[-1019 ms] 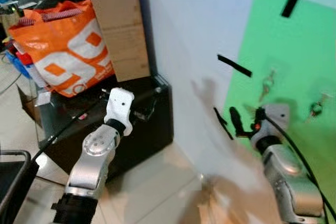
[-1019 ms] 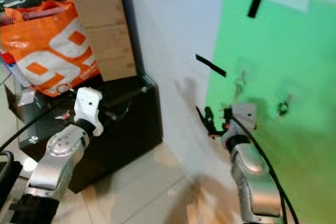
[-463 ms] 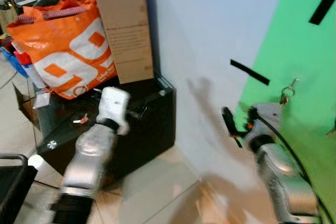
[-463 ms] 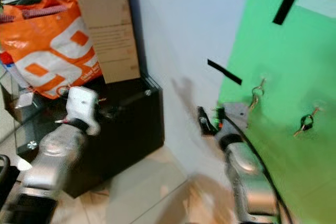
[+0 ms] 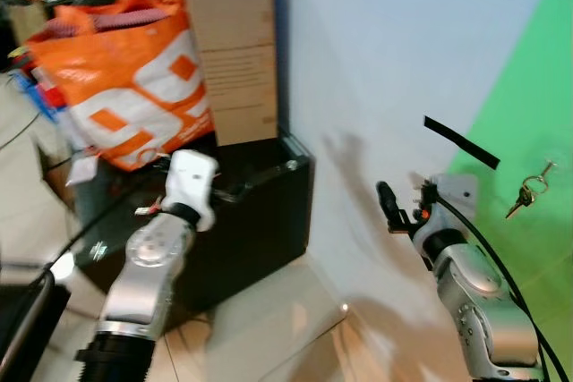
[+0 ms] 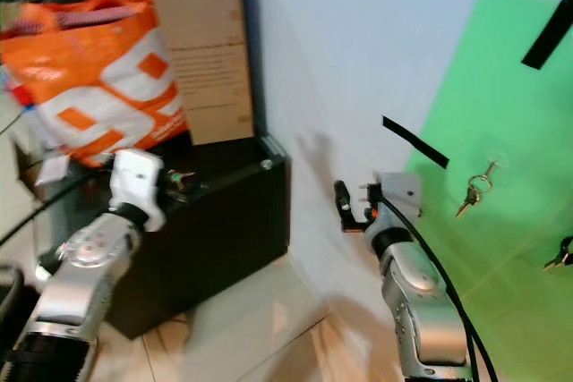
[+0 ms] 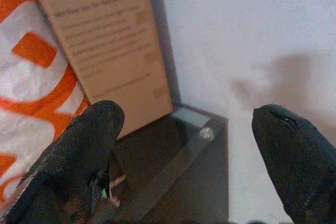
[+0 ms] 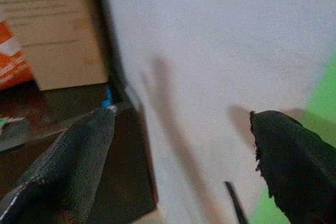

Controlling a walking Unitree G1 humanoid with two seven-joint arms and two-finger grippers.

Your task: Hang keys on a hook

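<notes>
Already, metal keys (image 5: 530, 192) dangle on smooth green sheet (image 5: 537, 114); right gripper (image 8: 178, 156) and left gripper (image 7: 184, 156) gape wide.

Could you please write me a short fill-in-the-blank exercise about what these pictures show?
1. The keys hang against the ____ panel on the wall.
2. The cardboard box stands on the ____ cabinet.
3. Beside the cardboard box sits an ____ and white bag.
4. The fingers of the left gripper and the right gripper are spread ____.

Missing words: green; black; orange; open
</notes>
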